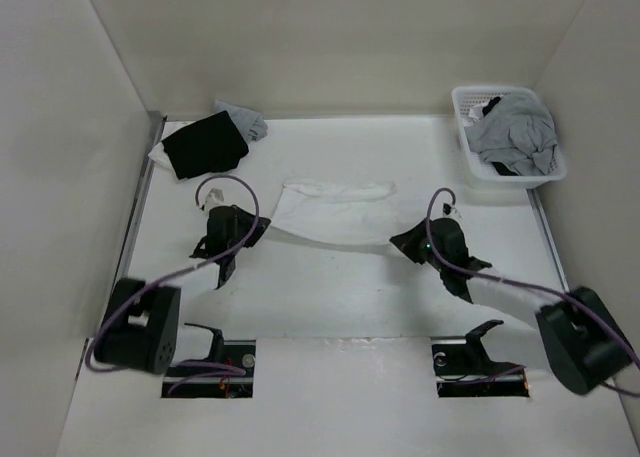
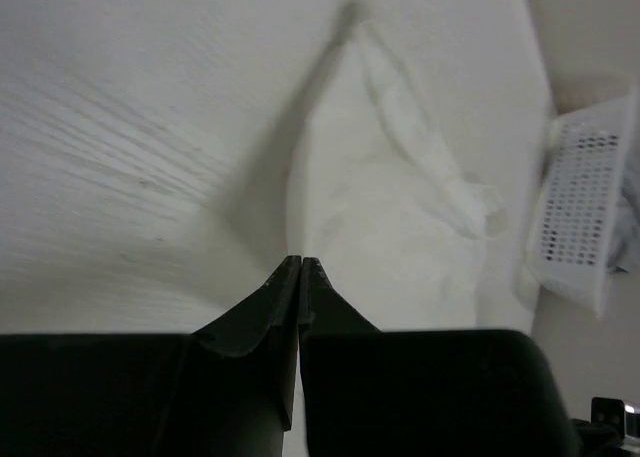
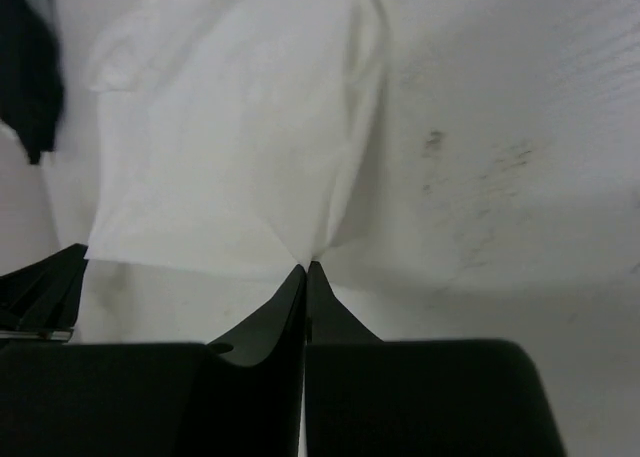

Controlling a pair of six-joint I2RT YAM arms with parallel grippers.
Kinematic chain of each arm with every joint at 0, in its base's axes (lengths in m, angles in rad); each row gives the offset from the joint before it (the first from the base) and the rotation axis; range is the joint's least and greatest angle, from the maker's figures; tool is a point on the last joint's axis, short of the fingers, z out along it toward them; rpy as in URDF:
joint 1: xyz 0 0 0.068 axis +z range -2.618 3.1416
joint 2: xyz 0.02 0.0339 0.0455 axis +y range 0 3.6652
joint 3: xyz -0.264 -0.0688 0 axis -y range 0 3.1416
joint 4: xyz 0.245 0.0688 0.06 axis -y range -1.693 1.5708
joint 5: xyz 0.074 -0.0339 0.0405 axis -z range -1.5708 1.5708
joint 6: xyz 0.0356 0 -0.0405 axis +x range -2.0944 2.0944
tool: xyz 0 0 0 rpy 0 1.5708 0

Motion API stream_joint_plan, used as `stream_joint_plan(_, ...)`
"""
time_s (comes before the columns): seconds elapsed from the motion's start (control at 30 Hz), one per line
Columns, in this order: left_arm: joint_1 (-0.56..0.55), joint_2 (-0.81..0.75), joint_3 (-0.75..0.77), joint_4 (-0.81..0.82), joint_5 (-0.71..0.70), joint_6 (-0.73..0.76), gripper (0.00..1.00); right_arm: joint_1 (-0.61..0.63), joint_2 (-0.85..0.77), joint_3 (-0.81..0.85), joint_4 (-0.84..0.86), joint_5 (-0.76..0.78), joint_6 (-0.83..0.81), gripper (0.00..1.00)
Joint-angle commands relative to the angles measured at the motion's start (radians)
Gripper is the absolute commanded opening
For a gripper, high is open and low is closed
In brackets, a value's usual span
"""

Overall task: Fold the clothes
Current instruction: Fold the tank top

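From above, the white garment (image 1: 335,207) lies on the table (image 1: 330,307) between and just beyond both claws. Its near edge is stretched from the left claw (image 1: 257,230) to the right claw (image 1: 400,242), likely so it can be lifted evenly for a fold.

On the left wrist, the left claw (image 2: 301,265) is pinched tight, apparently on the hem, with the garment (image 2: 400,207) ahead and to its right.

On the right wrist, the right claw (image 3: 305,269) is clamped on the garment (image 3: 230,147), creases fanning from its tips.

Left arm (image 1: 228,235), right arm (image 1: 440,245), jaws pressed together
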Motion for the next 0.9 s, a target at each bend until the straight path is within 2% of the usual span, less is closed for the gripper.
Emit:
stream_joint_plan(0.0, -0.027, -0.304, 0.006, -0.124, -0.027, 0.014, 0.0, 0.069, -0.259, 0.027, -0.203, 0.04, -0.039, 0.0)
stream_joint_plan(0.03, -0.03, -0.39, 0.014, -0.185, -0.033, 0.017, 0.0, 0.105, -0.386, 0.053, -0.333, 0.072, -0.051, 0.0)
stream_joint_plan(0.13, -0.047, -0.704, 0.068, -0.438, -0.085, 0.043, 0.0, 0.194, -0.625, 0.151, -0.634, 0.154, -0.085, 0.01)
stream_joint_plan(0.23, -0.077, -0.909, 0.17, -0.668, -0.118, 0.072, 0.0, 0.314, -0.765, 0.29, -0.882, 0.22, -0.082, 0.01)
stream_joint_plan(0.33, -0.108, -0.986, 0.249, -0.804, -0.15, 0.085, 0.0, 0.458, -0.803, 0.399, -1.006, 0.299, -0.053, 0.02)
stream_joint_plan(0.47, -0.121, -0.942, 0.253, -0.829, -0.17, 0.097, 0.0, 0.573, -0.739, 0.446, -0.994, 0.362, -0.079, 0.03)
stream_joint_plan(0.57, -0.119, -0.839, 0.226, -0.757, -0.164, 0.102, 0.0, 0.476, -0.635, 0.426, -0.897, 0.309, -0.16, 0.03)
stream_joint_plan(0.7, -0.098, -0.621, 0.198, -0.602, -0.159, 0.128, 0.0, 0.211, -0.472, 0.355, -0.664, 0.07, -0.255, 0.03)
stream_joint_plan(0.77, -0.085, -0.483, 0.203, -0.508, -0.152, 0.128, 0.0, 0.065, -0.338, 0.337, -0.532, -0.059, -0.28, 0.03)
stream_joint_plan(0.87, -0.082, -0.261, 0.246, -0.37, -0.173, 0.126, 0.0, -0.066, -0.126, 0.367, -0.367, -0.159, -0.295, 0.03)
